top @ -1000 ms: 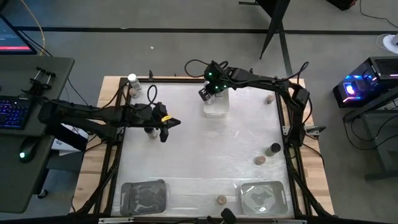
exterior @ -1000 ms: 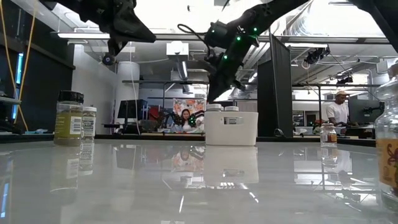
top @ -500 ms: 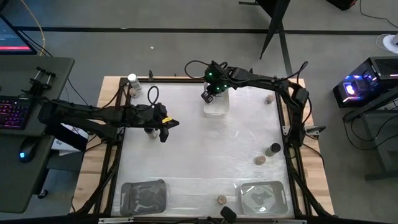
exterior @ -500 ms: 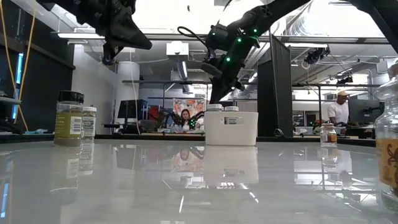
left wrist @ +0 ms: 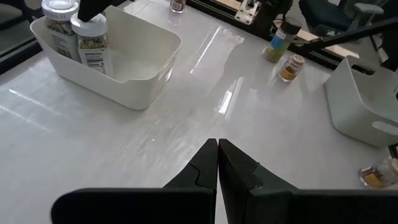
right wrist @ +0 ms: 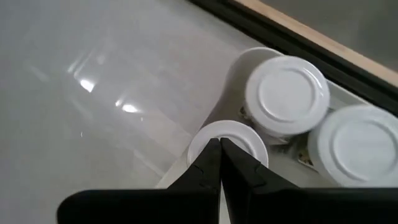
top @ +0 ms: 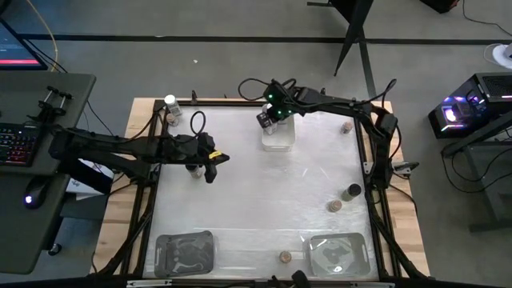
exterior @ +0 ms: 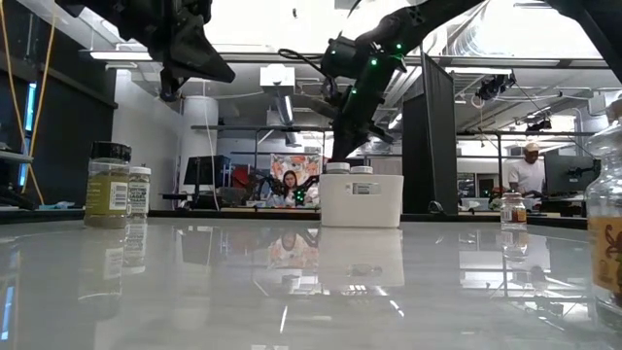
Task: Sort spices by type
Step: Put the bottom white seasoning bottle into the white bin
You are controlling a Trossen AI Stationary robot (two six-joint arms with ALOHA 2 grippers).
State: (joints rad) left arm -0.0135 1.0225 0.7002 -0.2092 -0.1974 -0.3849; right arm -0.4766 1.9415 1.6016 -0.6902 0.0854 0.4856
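Observation:
A white tray (top: pixel 278 136) stands at the table's far middle and holds white-topped spice jars (right wrist: pixel 286 93) (right wrist: pixel 354 146) upright. My right gripper (top: pixel 266 119) hovers over the tray's left end, shut, pointing down, with its tips over another white lid (right wrist: pixel 239 138). My left gripper (top: pixel 213 166) is shut and held above the table's left half, beside a jar (top: pixel 194 169). Other jars stand on the table: brown-topped (top: pixel 346 126) (top: pixel 334 206) (top: pixel 284 257) and black-topped (top: pixel 353 191). My right gripper's shut fingertips (right wrist: pixel 214 155) stand directly above the white lid (right wrist: pixel 239 138) of a jar in the tray, coming from above. Whether they touch the lid I cannot tell, since the fingers hide that spot.
A dark grey tray and a pale one sit at the near edge. A white-topped jar (top: pixel 170 102) and a brown-topped one (top: pixel 171 117) stand at the far left corner. The low view shows a black-topped jar (exterior: pixel 107 185) and a white-topped jar (exterior: pixel 139 192). People are in the room behind.
My right gripper has shifted and turned slightly above the white tray. The jars have stayed where they were.

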